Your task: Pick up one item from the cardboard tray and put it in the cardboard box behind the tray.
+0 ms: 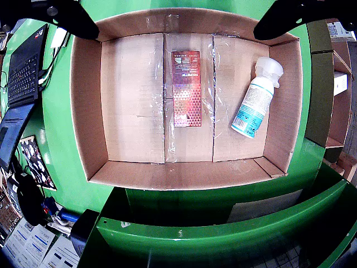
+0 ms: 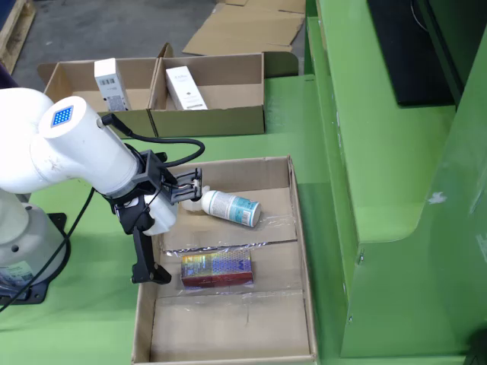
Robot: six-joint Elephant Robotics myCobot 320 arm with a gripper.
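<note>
Green table (image 2: 91, 319), cardboard tray (image 1: 86, 106) with red box (image 1: 186, 88) and white bottle (image 1: 256, 100), gripper (image 1: 175, 14) spread wide above, holding nothing.

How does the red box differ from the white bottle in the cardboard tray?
The red box is flat, rectangular and shiny, while the white bottle is round with a teal label. In the claw's view the box lies straight along the middle of the tray; the bottle lies tilted on the right. Both lie down, untouched.

We see a brown cardboard tray (image 1: 86, 106) on a green tabletop (image 2: 228, 148), a red box (image 1: 186, 88) with a shimmering triangle pattern, a white bottle (image 1: 257, 100) with teal label, and a black pincer (image 1: 178, 19).
</note>
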